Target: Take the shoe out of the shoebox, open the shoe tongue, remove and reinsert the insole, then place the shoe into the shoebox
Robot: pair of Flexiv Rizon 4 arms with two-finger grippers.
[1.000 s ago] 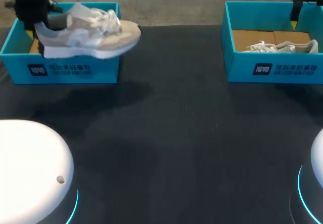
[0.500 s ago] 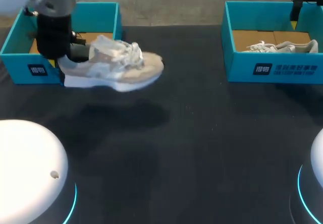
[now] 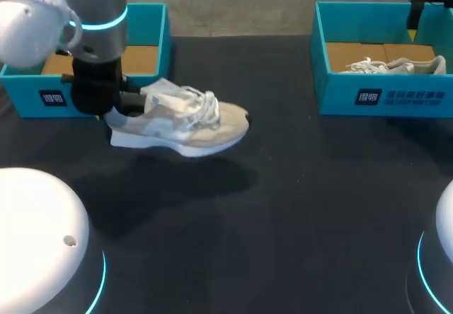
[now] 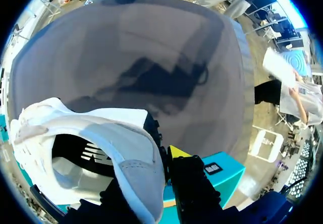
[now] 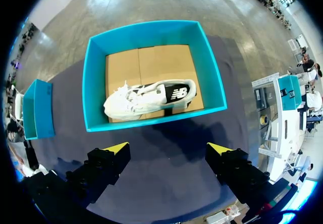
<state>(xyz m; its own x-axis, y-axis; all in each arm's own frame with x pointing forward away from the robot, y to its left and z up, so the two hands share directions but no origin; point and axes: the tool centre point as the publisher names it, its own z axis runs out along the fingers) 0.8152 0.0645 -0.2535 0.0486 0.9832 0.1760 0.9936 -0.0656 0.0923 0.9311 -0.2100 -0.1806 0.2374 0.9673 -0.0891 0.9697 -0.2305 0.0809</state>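
My left gripper (image 4: 164, 166) is clamped on the shoe (image 3: 180, 119) at its heel, holding it just in front of the left shoebox (image 3: 28, 80), whose front carries white print. My right gripper (image 5: 168, 148) hangs spread, far from that box.

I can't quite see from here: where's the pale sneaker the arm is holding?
In the head view the sneaker hangs from the left gripper over the black table, just beside the left shoebox, toe toward the middle.
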